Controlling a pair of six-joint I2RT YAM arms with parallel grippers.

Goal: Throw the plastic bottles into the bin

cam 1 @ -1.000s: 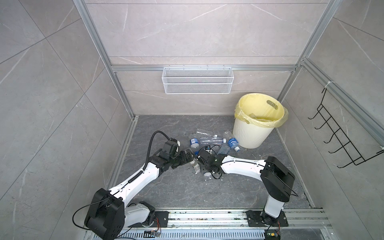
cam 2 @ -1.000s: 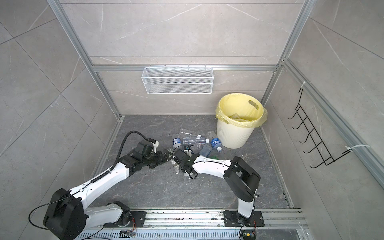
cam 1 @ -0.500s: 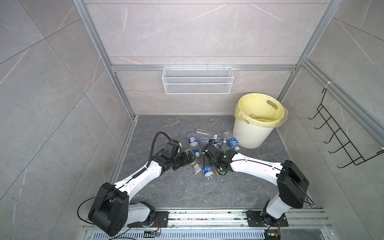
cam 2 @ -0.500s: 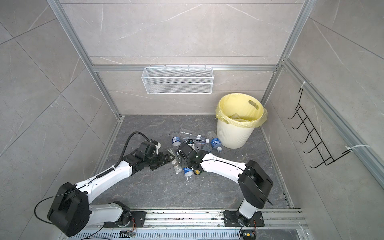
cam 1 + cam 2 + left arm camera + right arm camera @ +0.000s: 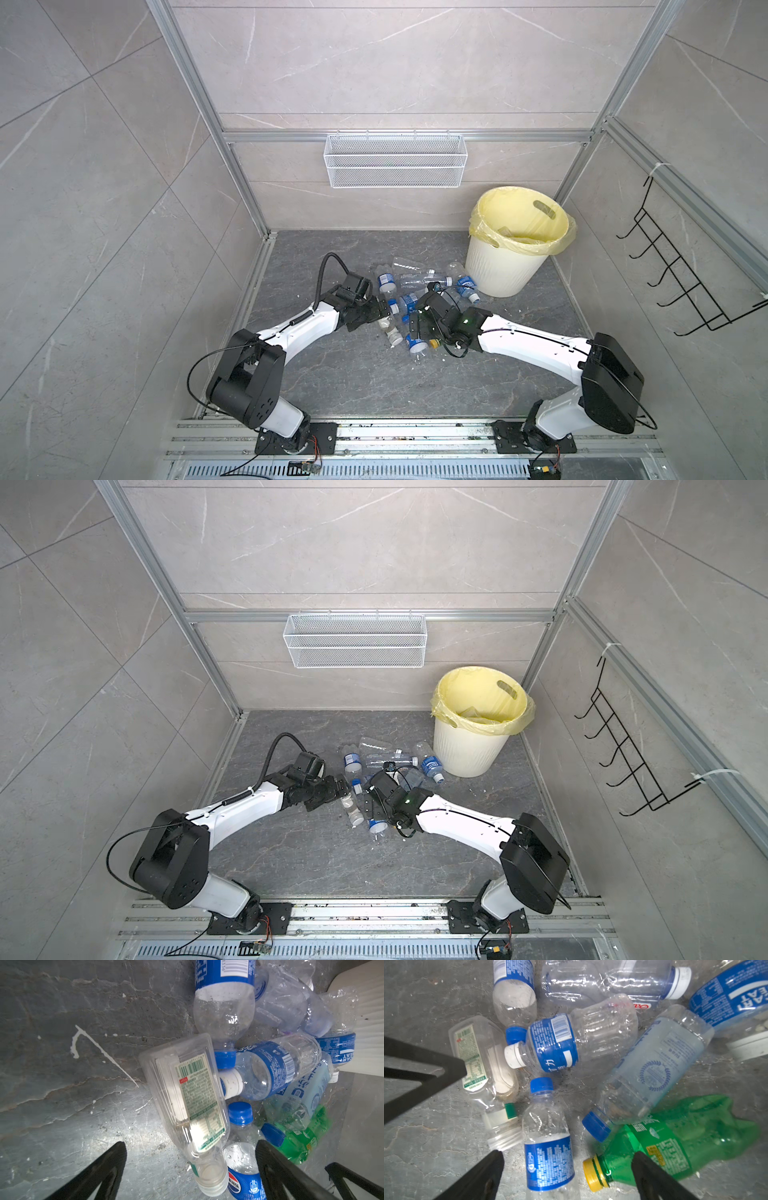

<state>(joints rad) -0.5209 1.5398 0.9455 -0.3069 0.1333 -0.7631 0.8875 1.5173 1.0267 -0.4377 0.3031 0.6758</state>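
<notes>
Both arms are bending low over the floor (image 5: 353,374) — left gripper (image 5: 384,312) and right gripper (image 5: 412,330) spread wide, holding nothing. The plastic bottles (image 5: 409,299) are lying flat between them, pointing every way, beside the bin (image 5: 503,270).

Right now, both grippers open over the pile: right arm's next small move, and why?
Probably lower the right gripper and close on the blue-capped bottle: it lies between the open jaws with nothing on top of it, and nothing is held yet.
</notes>
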